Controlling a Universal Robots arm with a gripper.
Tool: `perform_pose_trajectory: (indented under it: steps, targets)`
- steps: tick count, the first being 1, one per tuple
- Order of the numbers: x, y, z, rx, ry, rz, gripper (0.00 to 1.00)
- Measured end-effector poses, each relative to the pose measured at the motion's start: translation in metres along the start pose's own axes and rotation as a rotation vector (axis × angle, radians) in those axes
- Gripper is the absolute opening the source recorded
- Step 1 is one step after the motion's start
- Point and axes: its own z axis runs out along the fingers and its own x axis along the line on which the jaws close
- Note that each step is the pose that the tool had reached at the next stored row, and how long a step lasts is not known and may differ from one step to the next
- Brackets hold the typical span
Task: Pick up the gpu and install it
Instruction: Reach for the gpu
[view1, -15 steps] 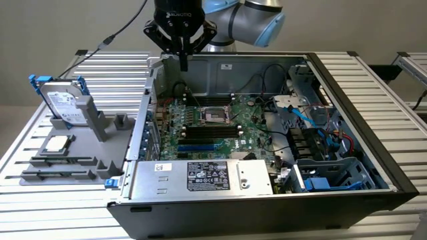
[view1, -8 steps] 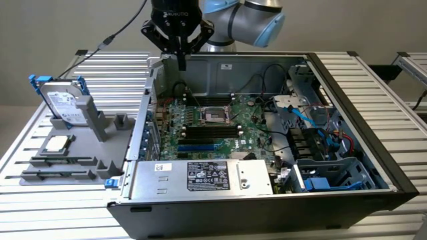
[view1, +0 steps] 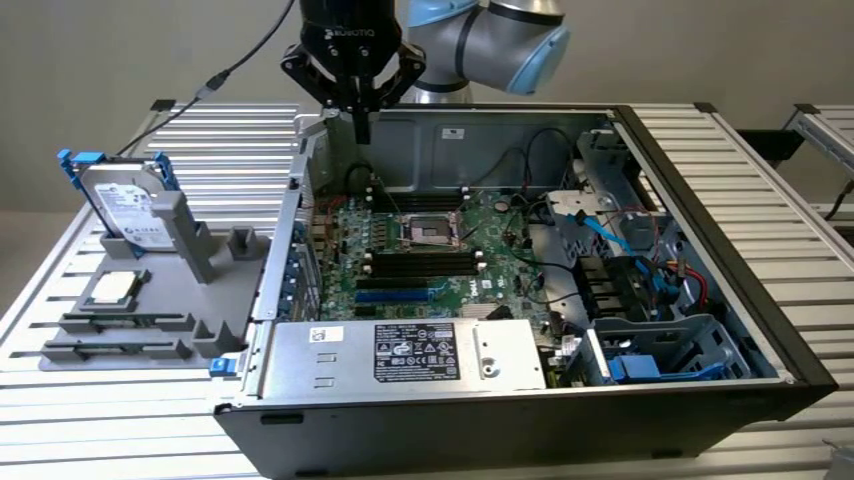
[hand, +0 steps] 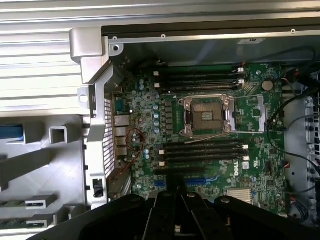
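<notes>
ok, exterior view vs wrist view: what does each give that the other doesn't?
Exterior view adds: the hard drive standing upright in the gray holder, the CPU chip lying on it, the labelled power supply, the drive bay with blue cables, and where the shut pincer hangs, over the case's rear corner on the exterior view's left.
Wrist view adds: a straight-down look at the board.
Both: motherboard, empty CPU socket, memory slots, part of the holder.
</notes>
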Motion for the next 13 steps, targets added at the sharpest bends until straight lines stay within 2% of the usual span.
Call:
perform_pose_trajectory:
  steps: [1,2,3,13]
  targets:
    - [0.0014,0.0016,0.0,0.0,-0.0027,0.0,0.11]
    - [0.0036,0.0025,-0.0002,-0.0002,-0.009,-0.001,0.11]
    - [0.0042,0.0027,0.0,-0.0007,-0.012,-0.001,0.11]
    - [0.0042,0.0028,-0.0001,-0.0006,-0.0121,-0.001,0.11]
